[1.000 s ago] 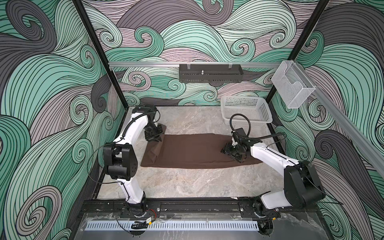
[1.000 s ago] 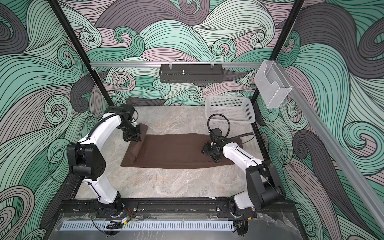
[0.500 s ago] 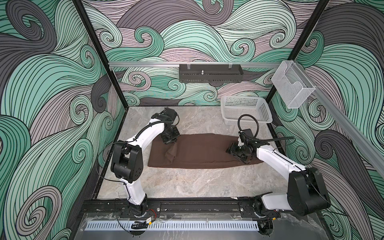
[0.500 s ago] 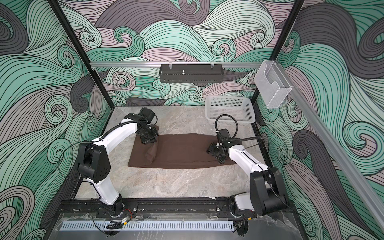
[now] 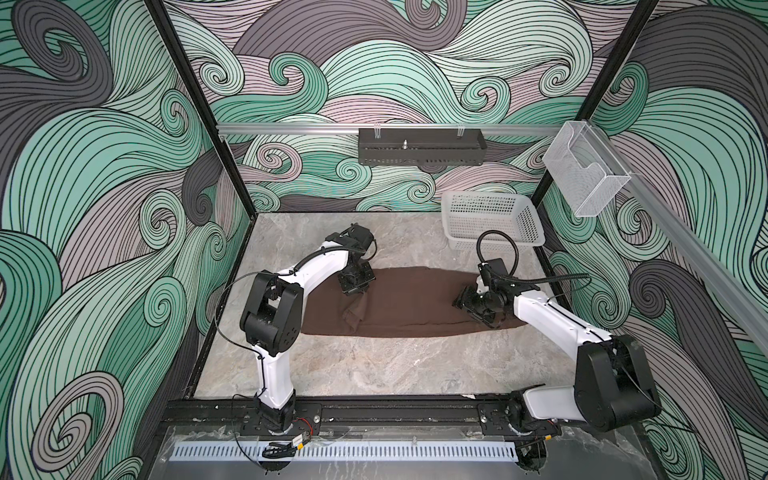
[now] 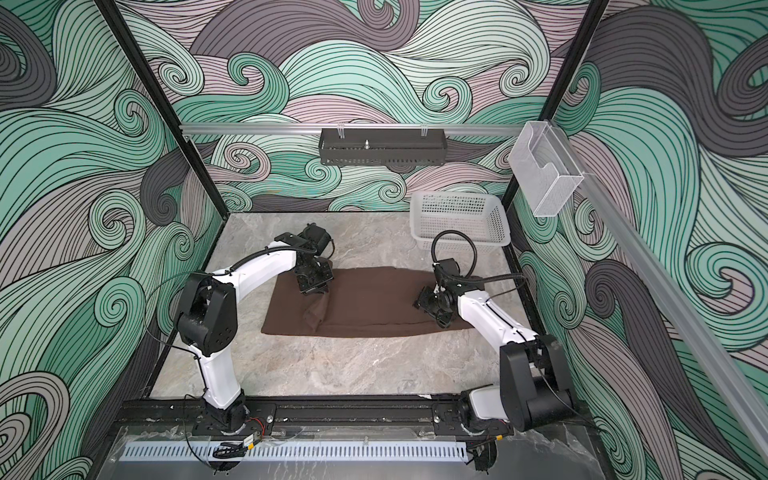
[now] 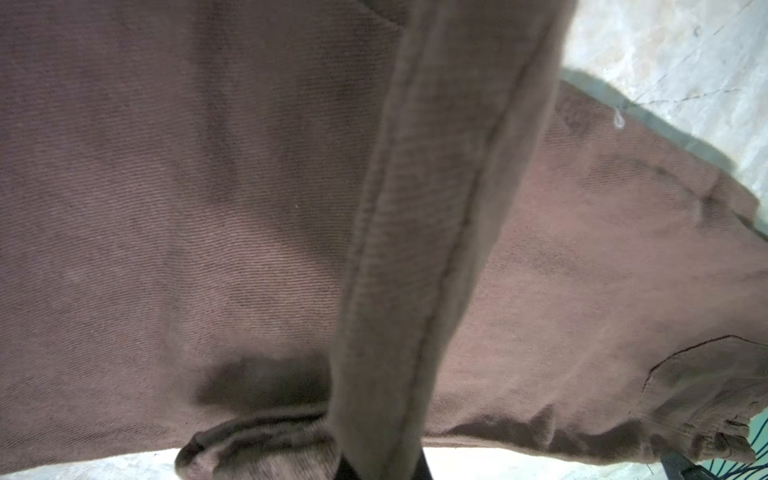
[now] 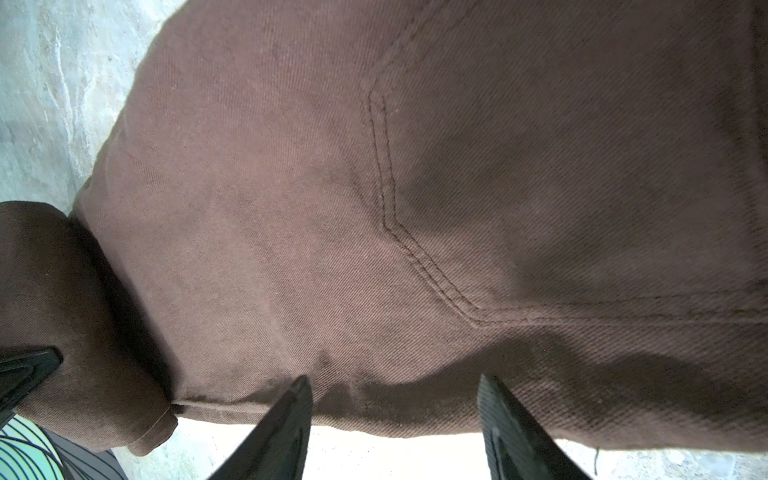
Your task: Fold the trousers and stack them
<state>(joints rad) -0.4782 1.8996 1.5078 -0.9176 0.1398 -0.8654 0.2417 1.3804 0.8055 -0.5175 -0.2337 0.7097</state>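
**A:** How far along are we?

**B:** On the bench (image 5: 374, 374), I see the trousers (image 5: 415, 303) lying lengthwise, with the leg end lifted. I'd say the fold is barely started and stacking is all to come.

**A:** Grippers?

**B:** My left gripper (image 5: 356, 291) is clamped on the raised leg end. The right gripper (image 8: 395, 386) has its jaws apart over the pocket.

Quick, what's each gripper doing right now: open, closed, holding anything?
Left gripper: closed, pinching a raised fold of the trousers.
Right gripper: open just above the trousers, holding nothing.
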